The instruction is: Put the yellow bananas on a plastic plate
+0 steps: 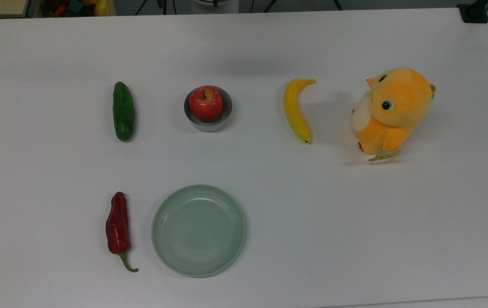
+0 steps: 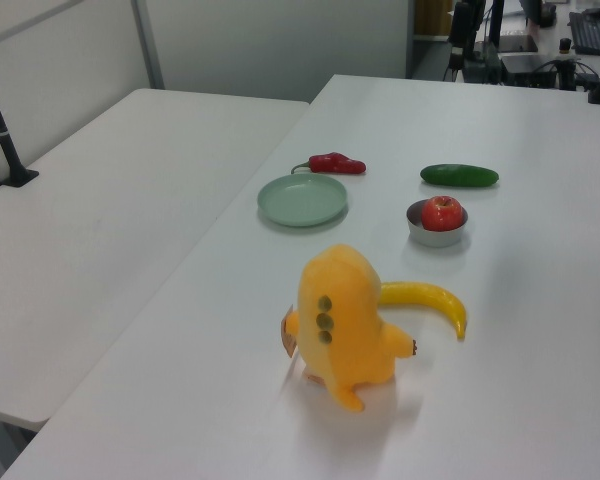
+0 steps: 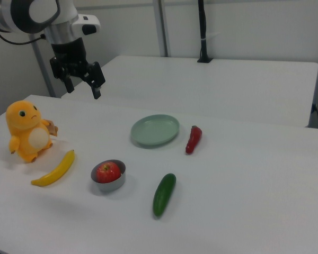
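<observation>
**Banana on table, plate bare, gripper raised**

Gripper [image 3: 83,83]: seen in the right view, held high above the table [image 1: 355,222], over its far left part. The two fingers are spread apart. Nothing is held between them and nothing is touched.

Banana [image 1: 296,111]: smooth, yellow, curved, with a thin stem and a small dark tip. It is laid flat on the table, well apart from the plate [image 1: 198,230]. In the top view the long axis runs roughly top to bottom, the stem bent toward the top view's right at the upper end, the dark tip at the lower end, the curve bulging toward the top view's left. It is placed between the bowl [image 1: 208,109] and the plush toy [image 1: 391,109], touching neither.

Plate: round, shallow, pale green, raised rim, nothing on it. It is set below the bowl in the top view, with a red pepper [image 1: 118,226] just beside it on the top view's left.

Bowl: small, grey, with a red apple [image 1: 205,102] held inside.

Cucumber [image 1: 123,111]: dark green, laid to the top view's left of the bowl, its long axis parallel to the banana's.

Plush toy: orange, upright.
</observation>
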Controlling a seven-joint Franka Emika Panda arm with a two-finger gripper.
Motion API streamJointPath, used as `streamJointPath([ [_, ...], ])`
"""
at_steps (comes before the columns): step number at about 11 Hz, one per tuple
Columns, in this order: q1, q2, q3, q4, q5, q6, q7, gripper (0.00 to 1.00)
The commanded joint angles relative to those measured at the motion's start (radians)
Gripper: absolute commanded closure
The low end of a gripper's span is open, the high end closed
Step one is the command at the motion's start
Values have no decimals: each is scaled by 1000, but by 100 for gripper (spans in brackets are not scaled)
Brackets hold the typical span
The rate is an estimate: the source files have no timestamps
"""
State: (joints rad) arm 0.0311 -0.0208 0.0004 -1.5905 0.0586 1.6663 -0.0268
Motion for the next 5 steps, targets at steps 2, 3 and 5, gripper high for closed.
streamJointPath([
  [2,10,-16,-3,-22,-11,10,-13,0],
  [3,10,-16,-3,-22,-11,7,-13,0],
  [5,7,-16,-3,-22,-11,7,-13,0],
])
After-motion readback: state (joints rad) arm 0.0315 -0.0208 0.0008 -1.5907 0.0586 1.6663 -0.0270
